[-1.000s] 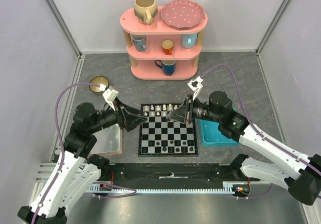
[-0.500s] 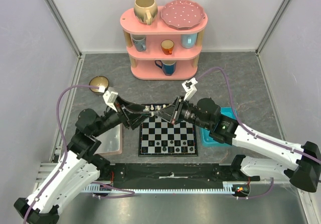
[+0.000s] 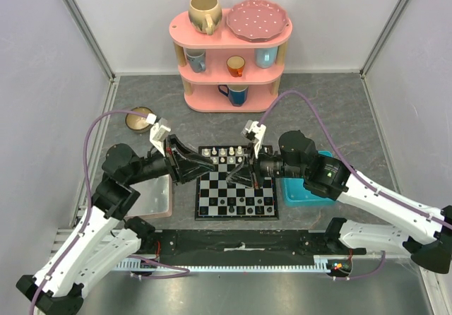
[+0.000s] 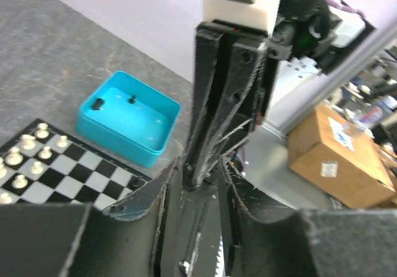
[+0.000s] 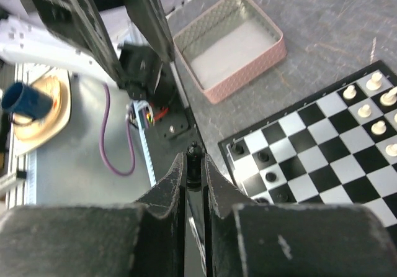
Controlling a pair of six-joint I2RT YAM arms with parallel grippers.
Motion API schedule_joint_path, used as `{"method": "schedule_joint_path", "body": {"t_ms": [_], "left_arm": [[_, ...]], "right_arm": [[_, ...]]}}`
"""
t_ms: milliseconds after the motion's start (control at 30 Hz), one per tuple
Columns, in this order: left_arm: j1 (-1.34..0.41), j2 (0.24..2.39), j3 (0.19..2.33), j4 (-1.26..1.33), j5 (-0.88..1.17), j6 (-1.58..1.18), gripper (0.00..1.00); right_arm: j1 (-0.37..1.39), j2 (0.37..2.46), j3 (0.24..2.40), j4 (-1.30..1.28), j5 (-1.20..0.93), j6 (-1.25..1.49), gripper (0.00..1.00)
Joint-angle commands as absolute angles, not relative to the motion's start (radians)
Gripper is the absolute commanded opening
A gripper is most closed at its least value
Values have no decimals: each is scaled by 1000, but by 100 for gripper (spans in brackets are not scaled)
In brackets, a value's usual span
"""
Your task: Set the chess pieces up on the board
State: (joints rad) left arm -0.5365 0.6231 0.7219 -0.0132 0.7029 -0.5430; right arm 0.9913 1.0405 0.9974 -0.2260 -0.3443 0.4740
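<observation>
Pinching a tiny black chess piece (image 5: 194,150) between its tips, my right gripper (image 5: 194,164) is clenched almost flat. Only its own wrist camera shows this, with the dark knob poking out just past the two fingers. To the right of those fingertips lies the flat black-and-white checked chessboard (image 5: 322,159). Small black pieces (image 5: 265,158) stand on the squares nearest the tips and cream-white pieces (image 5: 372,112) farther off. Beyond the tips and to their right sits a pink-rimmed grey tray (image 5: 248,66).

My left gripper (image 4: 197,187) has its fingers (image 4: 162,193) parted. Its wrist camera shows the black fingers (image 4: 217,103) of the right gripper reaching down towards the gap between them (they do not touch, and the pinched piece is hidden there). Left of my left fingers is a corner of the chessboard with cream-white pieces on it. Past that is a bright blue rectangular plastic tray (image 4: 118,145) holding two small dark things, too small to name.

From above, both grippers face each other tip to tip, a little apart, over the far half of the chessboard. A cream-white row lines its far edge and black pieces stand towards its near edge, but the held piece cannot be made out.
</observation>
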Motion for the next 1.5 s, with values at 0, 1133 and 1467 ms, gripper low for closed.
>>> {"method": "schedule_joint_path", "body": {"t_ms": [0,1133,1467], "left_arm": [[-541,644,784,-5,923,-630,35],[-785,799,792,-48,896,-496,27],[-821,848,818,-38,920,-494,27]], "right_arm": [[996,1016,1060,-353,-488,322,0],[996,899,936,-353,-683,442,0],[999,923,930,-321,-681,448,0]]}}
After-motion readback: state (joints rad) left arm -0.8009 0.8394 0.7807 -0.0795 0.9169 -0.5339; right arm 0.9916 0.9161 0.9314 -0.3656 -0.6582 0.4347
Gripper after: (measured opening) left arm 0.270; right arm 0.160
